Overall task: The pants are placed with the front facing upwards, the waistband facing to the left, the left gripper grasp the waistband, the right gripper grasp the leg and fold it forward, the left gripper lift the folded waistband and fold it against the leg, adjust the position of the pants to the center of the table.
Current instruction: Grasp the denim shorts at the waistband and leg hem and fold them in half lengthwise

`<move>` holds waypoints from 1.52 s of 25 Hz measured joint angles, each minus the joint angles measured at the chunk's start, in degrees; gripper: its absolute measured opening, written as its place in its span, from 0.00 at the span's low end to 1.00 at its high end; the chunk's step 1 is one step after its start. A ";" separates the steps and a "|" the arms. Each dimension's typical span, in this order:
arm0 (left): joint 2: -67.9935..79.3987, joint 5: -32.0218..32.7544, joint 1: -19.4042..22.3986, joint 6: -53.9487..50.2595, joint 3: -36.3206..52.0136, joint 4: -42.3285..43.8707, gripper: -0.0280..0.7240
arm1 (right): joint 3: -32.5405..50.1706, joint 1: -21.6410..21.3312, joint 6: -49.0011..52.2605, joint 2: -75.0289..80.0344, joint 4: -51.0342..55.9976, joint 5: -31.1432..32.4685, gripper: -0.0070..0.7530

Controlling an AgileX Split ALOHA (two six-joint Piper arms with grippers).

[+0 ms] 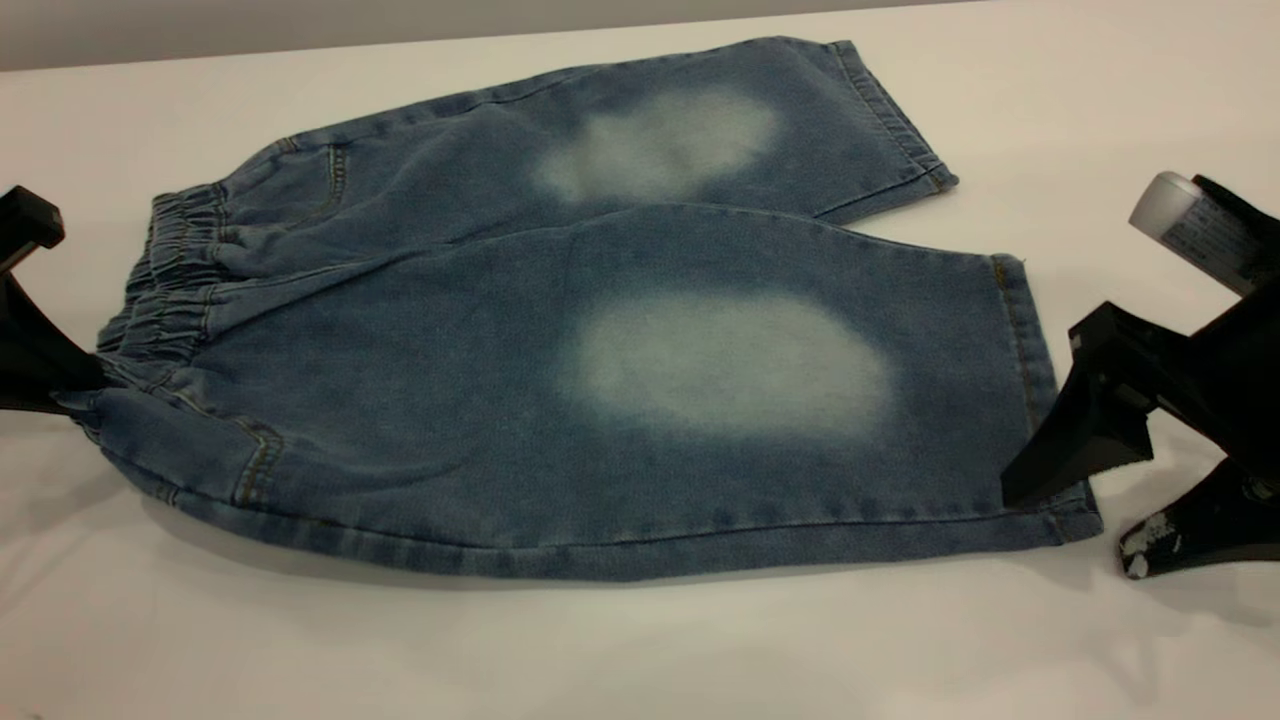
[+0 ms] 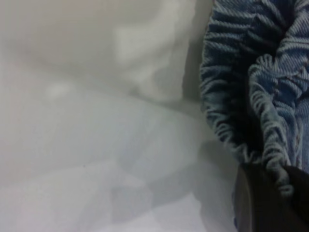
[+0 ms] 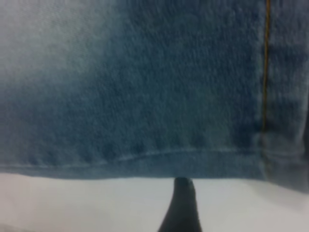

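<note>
At the far left of the exterior view, the left gripper [image 1: 70, 395] reaches in from the table's edge and meets the near corner of the waistband [image 1: 170, 290]. Its black fingers are closed onto the gathered denim there, and the left wrist view shows the ruched waistband [image 2: 251, 96] bunched up just above a dark finger [image 2: 265, 203], with folds of fabric draped over it.

The pants [image 1: 560, 330] lie flat on the white table [image 1: 620, 650], front up, with the waistband to the left and both legs running to the right. The far leg angles toward the back edge of the table, and each thigh carries a pale faded patch.

The near leg [image 1: 760, 400] ends at a flat stitched hem [image 1: 1030, 380] on the right. The right gripper [image 1: 1070, 520] sits at the near corner of that hem with its fingers spread: one black finger hovers above the leg's near side edge, the other, with a white scuffed tip, lies on the table just beside the hem. It grips nothing. In the right wrist view one dark fingertip [image 3: 182, 203] shows at the leg's [image 3: 145, 96] side edge.
</note>
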 joint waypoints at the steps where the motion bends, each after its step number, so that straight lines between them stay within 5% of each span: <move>1: 0.00 0.00 0.00 0.00 0.00 0.00 0.18 | 0.00 0.00 -0.70 0.00 0.99 0.00 0.70; 14: 0.00 0.67 0.00 0.00 0.00 0.00 0.18 | 0.05 0.00 -2.99 0.00 3.53 -0.67 0.70; 32: -0.12 1.90 0.00 0.29 -1.06 -0.06 0.18 | -2.35 0.00 -0.72 3.95 -3.66 9.77 0.69; 38: -0.12 2.37 0.00 0.47 -1.06 -0.06 0.18 | -2.38 0.00 0.45 4.09 -3.76 6.20 0.68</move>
